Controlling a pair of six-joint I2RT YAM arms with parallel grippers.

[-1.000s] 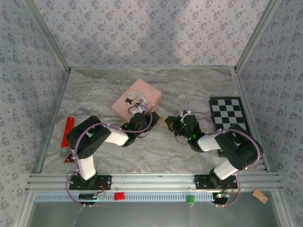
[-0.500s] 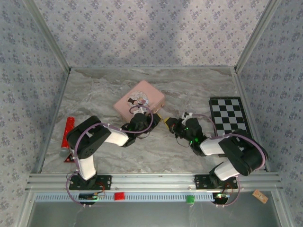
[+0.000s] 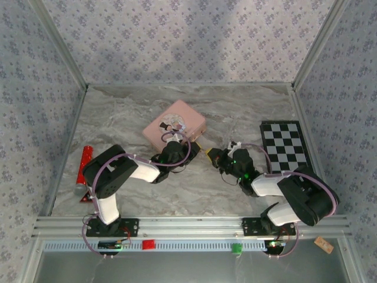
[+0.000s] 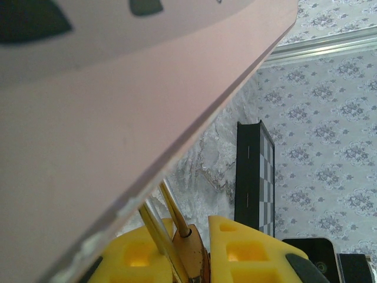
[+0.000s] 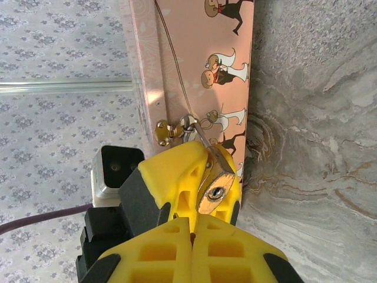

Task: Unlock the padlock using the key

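The small brass padlock hangs by its thin shackle from the gold hasp of the pink cartoon-printed tin. My left gripper is shut on the padlock body, with the keyhole facing the right wrist camera. In the left wrist view the padlock sits between the yellow fingers, right under the tin's edge. My right gripper is just in front of the keyhole with its pads pressed together. The key is hidden. From above, the left gripper and the right gripper meet beside the tin.
A black-and-white checkerboard lies at the right, also seen on edge behind the padlock. A red cylinder with a grey end lies by the left wall. Patterned walls close in the marble table.
The pink tin has turned and shifted slightly to the right. The right arm's elbow has swung down and to the right, while both grippers stay together at the padlock.
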